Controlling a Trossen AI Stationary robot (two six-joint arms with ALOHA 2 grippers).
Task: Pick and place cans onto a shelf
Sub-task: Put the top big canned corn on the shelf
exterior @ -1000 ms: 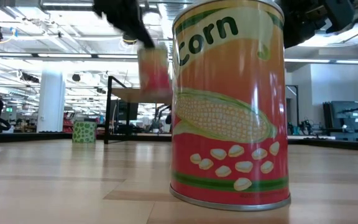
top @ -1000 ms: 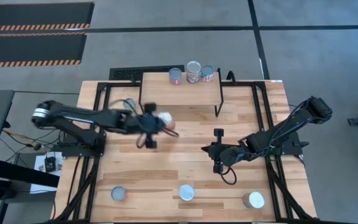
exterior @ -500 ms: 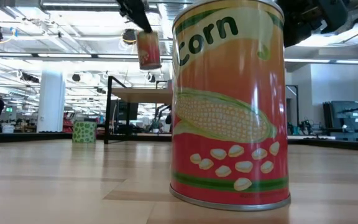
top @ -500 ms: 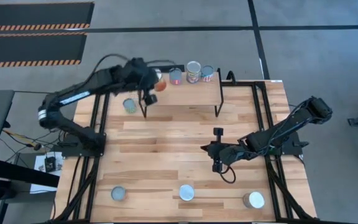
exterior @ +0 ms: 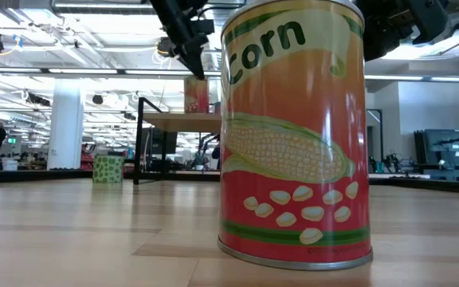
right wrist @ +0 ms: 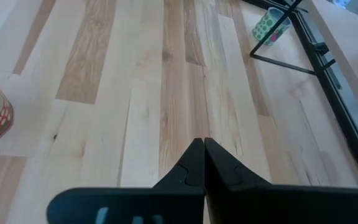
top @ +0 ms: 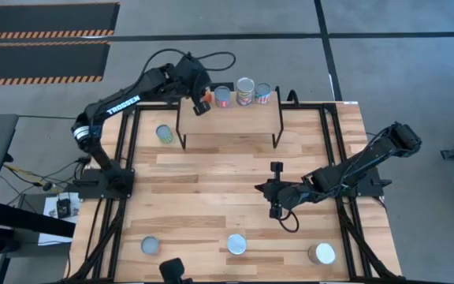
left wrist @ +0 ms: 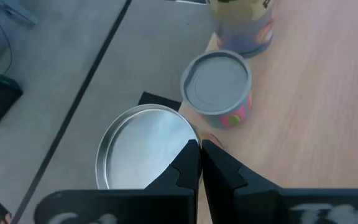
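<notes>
The shelf (top: pixel 235 120) stands at the table's far side. Three cans are upright on its far edge: a pink-sided one (top: pixel 222 96), a taller one (top: pixel 245 91) and a third (top: pixel 263 94). My left gripper (top: pixel 199 102) is over the shelf's far left corner, shut on a red can (exterior: pixel 197 96) with a silver top (left wrist: pixel 143 149). That can is upright beside the pink-sided can (left wrist: pixel 217 90). My right gripper (top: pixel 275 211) hovers shut over the middle of the table, holding nothing. My left gripper pinches the red can's top rim (left wrist: pixel 194 138), one finger over the silver top and the other outside on the red wall. The fingers slant down from the table's left. The can hangs upright below them at shelf-top height. I cannot tell whether its base touches the shelf.
A green-dotted can (top: pixel 164 134) stands on the table left of the shelf. Three more cans stand along the near edge: one at the left (top: pixel 150 246), the corn can (top: pixel 236 244) filling the low view (exterior: pixel 293 135), and one at the right (top: pixel 321 253). Bare wood lies between them.
My left gripper has carried the red can from the middle of the table up and toward the far edge. It then lowered the can to the shelf's far left corner, where it hangs upright beside the pink-sided can. The gripper has stayed shut on it.
</notes>
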